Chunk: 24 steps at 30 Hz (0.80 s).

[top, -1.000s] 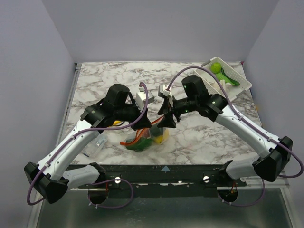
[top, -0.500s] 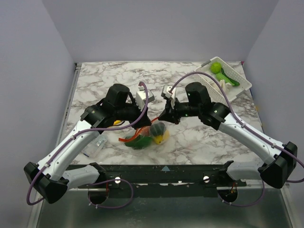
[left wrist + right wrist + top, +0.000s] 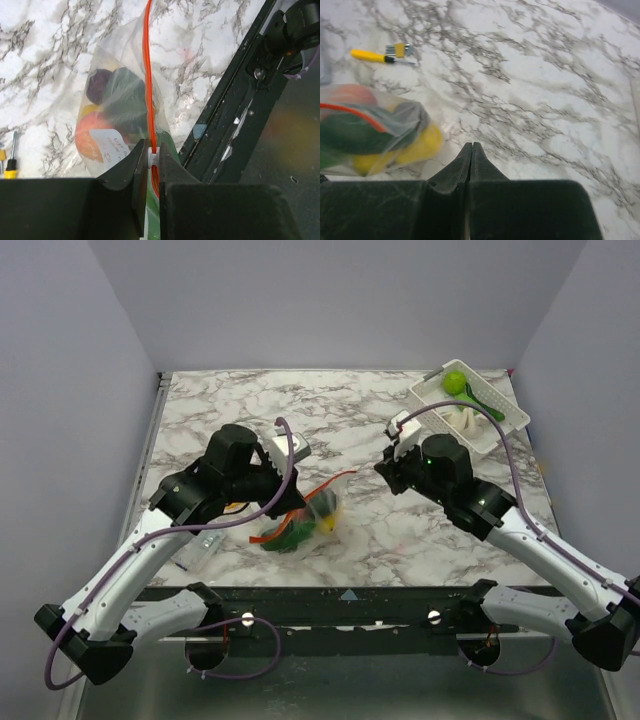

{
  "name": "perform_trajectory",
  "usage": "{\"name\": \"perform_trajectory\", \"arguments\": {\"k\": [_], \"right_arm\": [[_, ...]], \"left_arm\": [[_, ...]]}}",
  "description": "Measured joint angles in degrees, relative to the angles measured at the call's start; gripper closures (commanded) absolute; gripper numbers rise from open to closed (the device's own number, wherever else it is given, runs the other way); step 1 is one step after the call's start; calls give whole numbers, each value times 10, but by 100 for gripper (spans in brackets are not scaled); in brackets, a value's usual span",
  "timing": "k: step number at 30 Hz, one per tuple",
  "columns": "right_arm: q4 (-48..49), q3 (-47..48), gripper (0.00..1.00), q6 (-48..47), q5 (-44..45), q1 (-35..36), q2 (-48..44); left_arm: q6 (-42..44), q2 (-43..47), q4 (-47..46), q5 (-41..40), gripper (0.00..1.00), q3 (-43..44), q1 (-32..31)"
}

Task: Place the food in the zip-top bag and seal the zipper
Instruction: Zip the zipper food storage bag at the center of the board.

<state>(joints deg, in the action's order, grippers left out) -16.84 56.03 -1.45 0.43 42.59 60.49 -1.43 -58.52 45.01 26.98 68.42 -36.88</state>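
While my left gripper [image 3: 152, 156] pinches the zipper [image 3: 148, 75], jaws closed on the strip, the zip-top bag [image 3: 107, 65] hangs from it above the bench [image 3: 240, 405], left of centre, food [image 3: 122, 95] inside. My right gripper [image 3: 471, 152] is closed on nothing, apart from the bag. Loading looks done to me; how much of the seal remains I cannot tell.

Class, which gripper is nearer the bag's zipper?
Left. The left gripper is pinched on the zipper itself. The right gripper is shut on nothing, off to the side of the bag, not touching it.
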Motion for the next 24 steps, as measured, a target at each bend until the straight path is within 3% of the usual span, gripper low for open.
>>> {"name": "perform_trajectory", "arguments": {"k": [4, 5, 7, 11, 18, 24], "right_arm": [[-12, -9, 98, 4, 19, -15, -22], [-13, -9, 88, 3, 4, -15, -26], [-25, 0, 47, -1, -45, -14, -31], [-50, 40, 25, -25, -171, -14, -25], [-99, 140, 23, -82, -373, -13, 46], [-145, 192, 27, -111, -458, -13, 141]], "left_arm": [[-2, 16, 29, -3, 100, -7, 0], [-3, 16, 32, -2, 100, -7, 0], [-5, 14, 34, 7, 100, -7, 0], [-5, 7, 35, 35, 100, -3, 0], [5, -18, 35, 80, 100, 12, -7], [16, -32, 28, 92, 100, 12, -27]]}}
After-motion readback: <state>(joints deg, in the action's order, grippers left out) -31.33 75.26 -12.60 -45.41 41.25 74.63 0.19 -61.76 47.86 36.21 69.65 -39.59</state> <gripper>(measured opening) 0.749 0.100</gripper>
